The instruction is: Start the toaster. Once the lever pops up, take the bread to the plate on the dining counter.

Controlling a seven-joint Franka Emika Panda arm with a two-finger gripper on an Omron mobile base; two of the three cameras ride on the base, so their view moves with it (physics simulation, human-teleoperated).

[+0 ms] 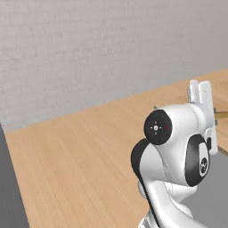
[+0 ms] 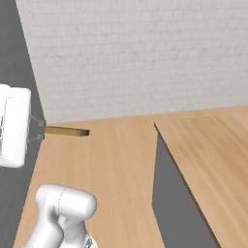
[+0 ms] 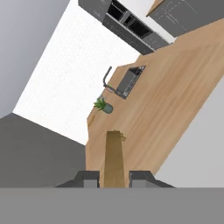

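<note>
My gripper [image 2: 40, 131] is shut on the bread [image 2: 66, 131], a thin tan-brown slice that sticks out level from the fingers, held up in the air over the wood floor. In the hand view the bread [image 3: 113, 155] runs edge-on between the two dark fingertips of the gripper [image 3: 113, 177]. In the left base view the gripper [image 1: 215, 116] sits past the arm's elbow, with only the bread's near end, at the fingers, showing. The dining counter [image 3: 175, 83], light wood with a built-in sink [image 3: 129, 81], lies ahead of the hand. The toaster and the plate are out of view.
A small potted plant [image 3: 103, 105] and a dark faucet [image 3: 107, 78] stand by the sink. Dark cabinets [image 3: 131, 26] line the far wall. A wood-topped unit [image 2: 208, 145] with a grey side [image 2: 169, 193] stands at the right. A white brick wall [image 2: 135, 58] is behind.
</note>
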